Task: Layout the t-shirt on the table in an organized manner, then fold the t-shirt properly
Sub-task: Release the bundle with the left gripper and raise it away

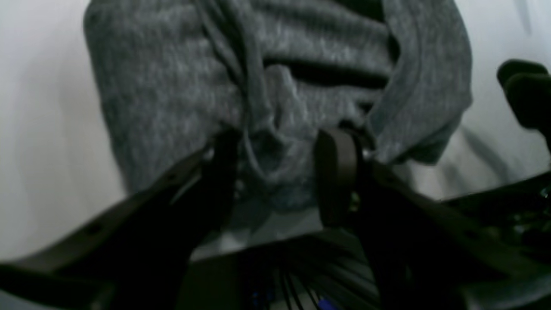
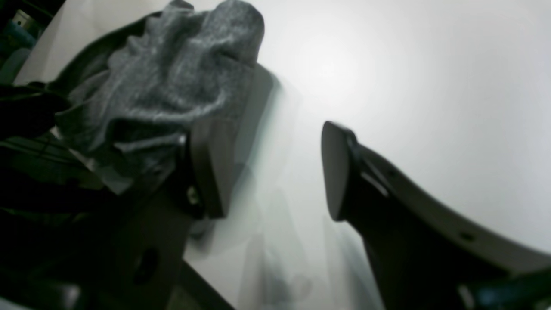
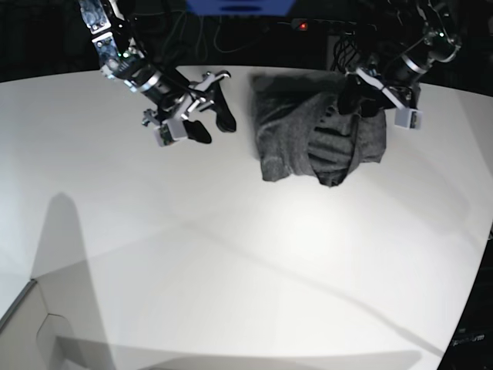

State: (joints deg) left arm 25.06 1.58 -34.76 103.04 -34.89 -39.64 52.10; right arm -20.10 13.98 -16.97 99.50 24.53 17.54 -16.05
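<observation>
White table (image 3: 231, 262) fills the base view; the t-shirt (image 3: 316, 139) sits bunched at about one o'clock, not yet laid out. Left gripper (image 1: 275, 168) is part open around a fold of it; right gripper (image 2: 267, 172) stands apart, empty. Spreading and folding remain
</observation>
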